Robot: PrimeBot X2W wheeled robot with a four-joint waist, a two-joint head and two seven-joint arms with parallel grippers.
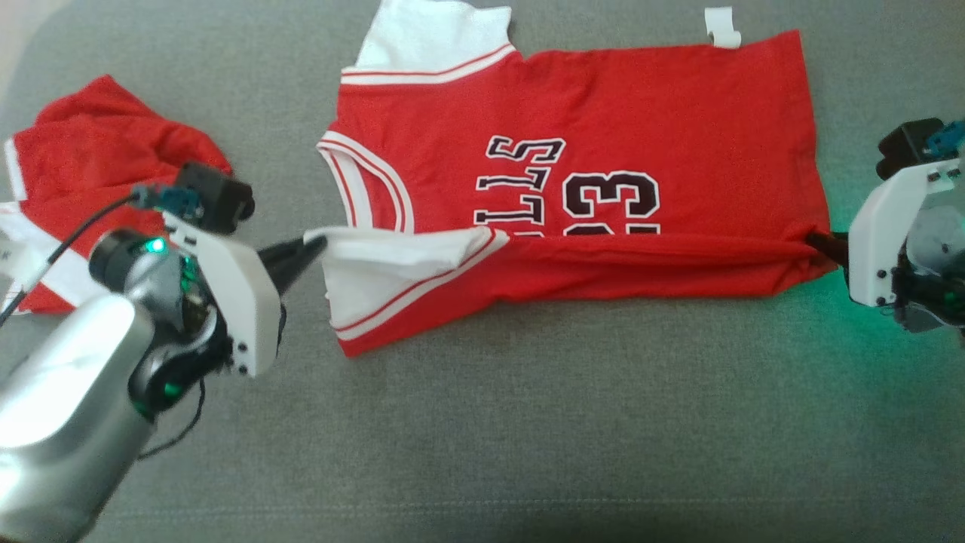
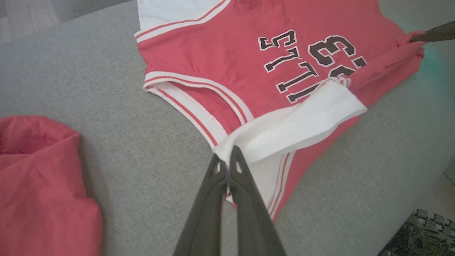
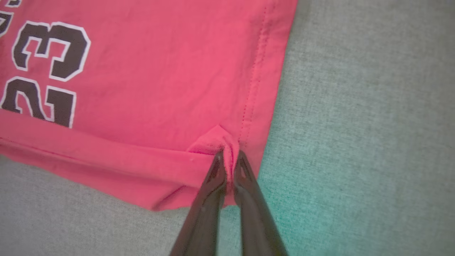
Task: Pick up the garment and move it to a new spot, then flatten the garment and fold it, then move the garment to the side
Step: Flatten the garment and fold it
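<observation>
The garment (image 1: 603, 136) is a red jersey with white sleeves and black lettering, spread on the grey cushion with its near long edge folded up over the print. My left gripper (image 1: 318, 243) is shut on the white sleeve corner at the garment's left end; the left wrist view has it (image 2: 227, 156) pinching that white cloth (image 2: 302, 117). My right gripper (image 1: 818, 243) is shut on the red hem corner at the right end, and in the right wrist view a small pleat of red fabric (image 3: 220, 140) sits between its tips (image 3: 229, 158).
A second red and white garment (image 1: 90, 166) lies crumpled at the left, behind my left arm, also in the left wrist view (image 2: 39, 185). The grey cushion (image 1: 565, 437) stretches wide in front of the jersey. A floor edge (image 2: 426, 231) shows at the lower right of the left wrist view.
</observation>
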